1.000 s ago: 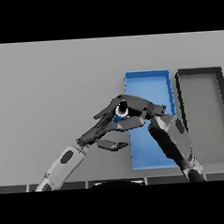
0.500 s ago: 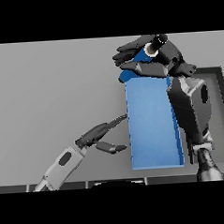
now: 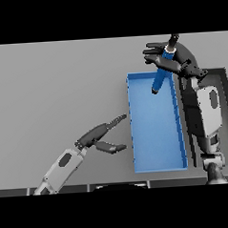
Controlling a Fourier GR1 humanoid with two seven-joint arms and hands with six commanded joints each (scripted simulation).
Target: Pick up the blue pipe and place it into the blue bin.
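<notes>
The blue pipe (image 3: 162, 72) with dark ends hangs tilted over the far end of the blue bin (image 3: 136, 133), its lower tip pointing into the bin. My right hand (image 3: 179, 59) is above the bin's far right corner, with its fingers and thumb curled round the pipe's upper part. My left hand (image 3: 99, 136) lies low over the table just left of the bin, fingers straight and holding nothing.
A dark grey bin (image 3: 227, 104) stands right of the blue bin, mostly hidden behind my right forearm (image 3: 206, 115). Bare grey table spreads to the left and far side.
The right hand lifted the pipe from the left edge of the blue bin to its far end, and the pipe now tilts down into the bin. The left hand stayed in about the same place.
</notes>
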